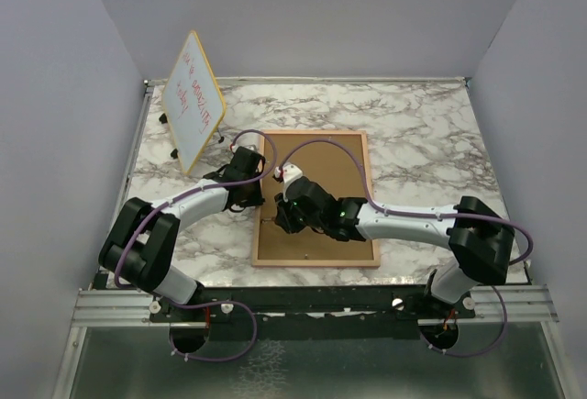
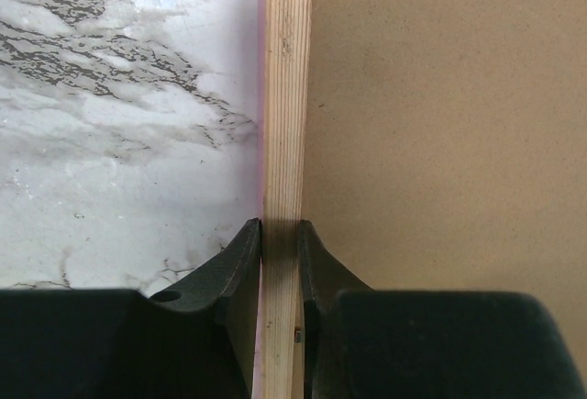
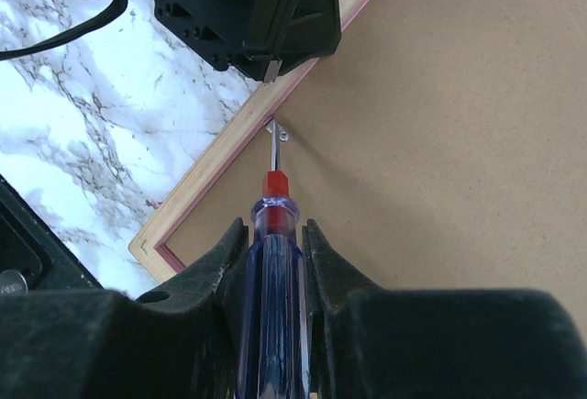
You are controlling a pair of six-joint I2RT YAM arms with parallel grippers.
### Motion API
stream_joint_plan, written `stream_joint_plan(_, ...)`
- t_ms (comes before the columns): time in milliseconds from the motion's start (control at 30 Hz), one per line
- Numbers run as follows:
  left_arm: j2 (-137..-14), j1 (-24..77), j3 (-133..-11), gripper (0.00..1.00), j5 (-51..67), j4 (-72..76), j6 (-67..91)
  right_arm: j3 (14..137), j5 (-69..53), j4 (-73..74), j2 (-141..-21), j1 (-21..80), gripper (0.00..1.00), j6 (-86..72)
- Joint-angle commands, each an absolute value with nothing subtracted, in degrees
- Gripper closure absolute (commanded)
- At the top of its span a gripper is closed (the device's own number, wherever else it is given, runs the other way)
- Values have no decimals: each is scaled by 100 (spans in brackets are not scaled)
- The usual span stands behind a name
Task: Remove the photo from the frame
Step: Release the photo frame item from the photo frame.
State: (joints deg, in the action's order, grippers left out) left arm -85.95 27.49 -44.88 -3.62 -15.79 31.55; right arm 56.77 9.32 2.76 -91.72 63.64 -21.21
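Note:
The frame (image 1: 341, 156) lies face down on the table, its brown fibreboard back up; the photo is hidden under it. My left gripper (image 1: 254, 174) is shut on the frame's left wooden rail (image 2: 284, 124), one finger on each side. My right gripper (image 1: 292, 214) is shut on a screwdriver (image 3: 271, 271) with a clear blue handle and red collar. Its metal tip touches a small metal clip (image 3: 280, 131) at the left inner edge of the frame back (image 3: 440, 142). The left gripper body (image 3: 248, 9) shows just beyond that clip.
A yellow-edged whiteboard (image 1: 193, 99) with red writing stands tilted at the back left. The marble tabletop (image 1: 422, 124) runs round the frame. Grey walls close the left, back and right sides. Purple cables loop over both arms.

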Motion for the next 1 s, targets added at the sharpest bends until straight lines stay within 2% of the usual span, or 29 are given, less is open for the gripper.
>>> stream_joint_plan(0,-8701,2722,-4439,93,-204,-1615,3068,5779,1119,278,-9225,6368,99,-2377)
stream_joint_plan(433,-8703,2725,-4417,93,-133,-1556,3050,5858,977,329,-9349,6363,99,-2373)
stream_joint_plan(833,-8724,2725,-4421,98,-53,-1556,2984,5903,903,404,-9431,6363,99,-2352)
stream_joint_plan(967,-8755,2725,-4412,99,-44,-1556,2989,5891,559,387,-9427,6363,99,-2260)
